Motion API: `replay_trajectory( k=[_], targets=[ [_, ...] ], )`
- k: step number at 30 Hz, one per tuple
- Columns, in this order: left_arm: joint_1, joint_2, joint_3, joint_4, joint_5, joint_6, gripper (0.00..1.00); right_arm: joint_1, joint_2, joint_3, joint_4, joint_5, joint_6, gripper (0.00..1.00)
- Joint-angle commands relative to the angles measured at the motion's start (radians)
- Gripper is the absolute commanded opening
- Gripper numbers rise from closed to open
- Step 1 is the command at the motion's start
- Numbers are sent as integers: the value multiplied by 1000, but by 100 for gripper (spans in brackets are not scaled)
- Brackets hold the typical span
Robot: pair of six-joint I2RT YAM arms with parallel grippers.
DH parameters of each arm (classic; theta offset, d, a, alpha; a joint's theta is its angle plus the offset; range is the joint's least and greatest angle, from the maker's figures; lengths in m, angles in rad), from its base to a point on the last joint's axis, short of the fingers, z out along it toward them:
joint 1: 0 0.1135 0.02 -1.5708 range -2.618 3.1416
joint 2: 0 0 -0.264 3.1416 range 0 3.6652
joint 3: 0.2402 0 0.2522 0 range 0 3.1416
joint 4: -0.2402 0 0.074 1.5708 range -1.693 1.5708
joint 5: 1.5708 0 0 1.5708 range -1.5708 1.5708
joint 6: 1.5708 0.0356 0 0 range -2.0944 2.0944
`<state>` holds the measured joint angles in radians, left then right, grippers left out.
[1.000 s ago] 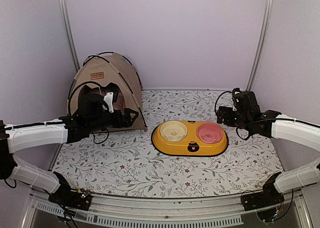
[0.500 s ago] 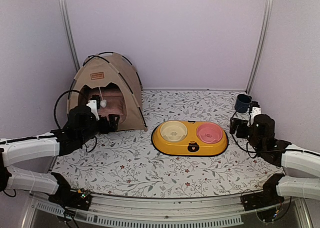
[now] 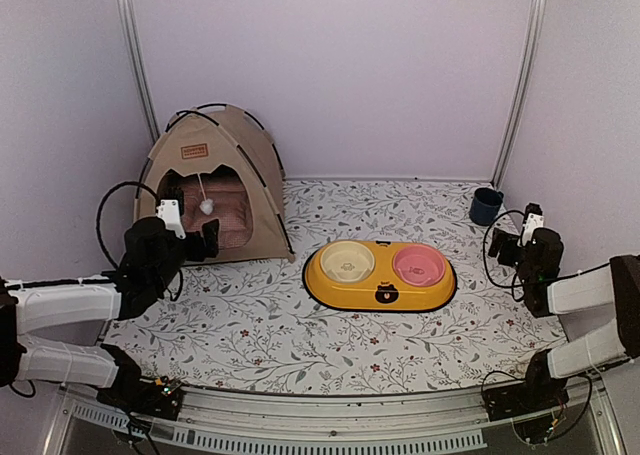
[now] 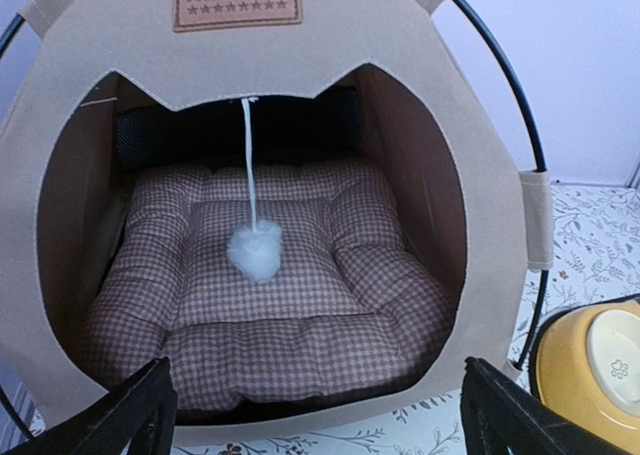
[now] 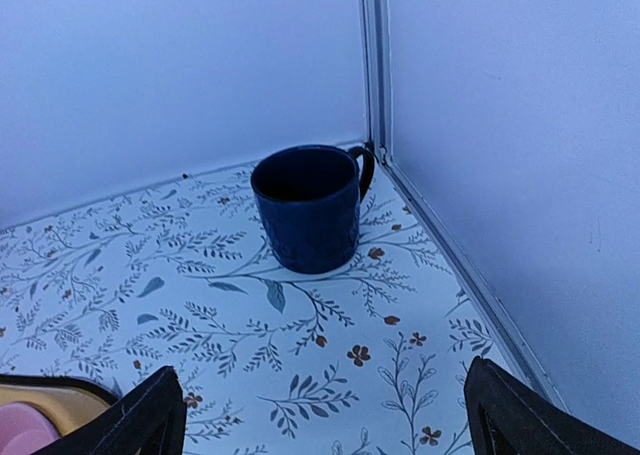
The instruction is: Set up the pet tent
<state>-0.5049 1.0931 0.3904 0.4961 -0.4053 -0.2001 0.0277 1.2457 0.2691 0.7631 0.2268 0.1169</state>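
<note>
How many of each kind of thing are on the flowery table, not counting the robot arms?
pet tent: 1
checked cushion, inside the tent: 1
yellow feeder tray: 1
blue mug: 1
Total: 4

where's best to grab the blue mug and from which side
Probably the near rim of the blue mug, coming from straight above with one finger inside. It stands upright with its mouth open, and its handle points toward the wall corner, which looks awkward to reach.
</note>
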Motion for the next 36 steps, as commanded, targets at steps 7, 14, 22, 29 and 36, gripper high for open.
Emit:
replay_trajectory(
  k=[7,14,22,29,36],
  targets=[
    [100,41,-25,133,-82,137,99,-28,283,-117,695,-114,-102,99],
    [166,154,-37,343,-203,264,99,-29,281,-55,569,-103,-100,99],
    [214,377,-208,956,-300,394,99,-26,284,-28,521,-143,-106,99],
    [238,498,-286,1242,-215,408,99,-28,284,-27,518,-145,-106,99],
    [353,488,-318,1184,76,320,99,-27,284,-27,518,-145,-106,99]
  ],
)
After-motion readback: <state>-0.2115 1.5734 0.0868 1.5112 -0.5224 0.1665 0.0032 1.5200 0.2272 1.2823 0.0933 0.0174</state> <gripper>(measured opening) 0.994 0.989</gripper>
